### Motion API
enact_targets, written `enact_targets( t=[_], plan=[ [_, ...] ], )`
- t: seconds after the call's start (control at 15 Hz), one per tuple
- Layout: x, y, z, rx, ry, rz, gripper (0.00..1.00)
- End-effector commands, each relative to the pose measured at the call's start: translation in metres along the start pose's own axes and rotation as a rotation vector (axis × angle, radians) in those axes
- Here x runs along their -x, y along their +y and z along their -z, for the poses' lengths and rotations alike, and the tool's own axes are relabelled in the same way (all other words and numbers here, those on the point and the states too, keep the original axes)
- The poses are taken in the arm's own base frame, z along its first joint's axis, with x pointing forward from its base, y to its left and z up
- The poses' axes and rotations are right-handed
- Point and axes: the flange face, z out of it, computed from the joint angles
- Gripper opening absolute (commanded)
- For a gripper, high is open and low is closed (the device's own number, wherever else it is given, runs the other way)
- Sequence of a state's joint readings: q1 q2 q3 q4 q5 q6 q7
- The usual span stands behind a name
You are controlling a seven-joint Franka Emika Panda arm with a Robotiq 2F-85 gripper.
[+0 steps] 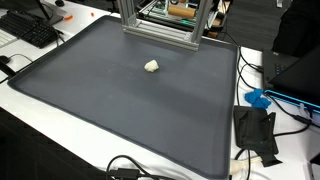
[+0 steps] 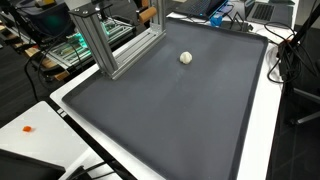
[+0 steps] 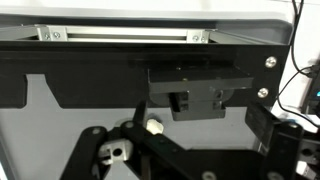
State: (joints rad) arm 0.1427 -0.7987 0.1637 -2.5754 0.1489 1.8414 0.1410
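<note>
We see the pincer [image 3: 190, 150] only in the wrist view, where its black linkages come in along the lower edge. The jaws are spread wide and hold nothing. No finger touches anything we can make out.

The small white lump [image 3: 154, 127] shows just above the left-hand linkage, at about 10 o'clock from the midpoint between the jaws. It is near the gap but off its centre line, towards the left finger. How high the pincer hangs over it we cannot tell from this view.

In both exterior views the small white lump [image 1: 152, 66] lies bare on the grey mat [image 1: 110, 110], with nothing around it. In an exterior view it is at about 12 o'clock from the mat's middle and just off the foot of the aluminium frame [image 1: 160, 28], which stands at the lump's 12 o'clock. In an exterior view the same lump [image 2: 186, 58] sits at roughly 3 o'clock from the frame [image 2: 105, 40], apart from it.

The lump looks roundish and slightly irregular. We find no clear long axis, so no jaw direction looks better than another.
</note>
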Motion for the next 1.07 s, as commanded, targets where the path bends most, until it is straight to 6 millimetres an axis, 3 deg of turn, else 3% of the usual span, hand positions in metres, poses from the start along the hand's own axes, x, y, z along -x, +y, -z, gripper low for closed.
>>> enact_targets(
  t=[0.0,1.0],
  plan=[
    [0.012,-0.005,-0.008,-0.023,0.007,-0.011,1.0],
    [0.008,-0.005,-0.026,-0.017,0.064,0.034,1.0]
  ],
)
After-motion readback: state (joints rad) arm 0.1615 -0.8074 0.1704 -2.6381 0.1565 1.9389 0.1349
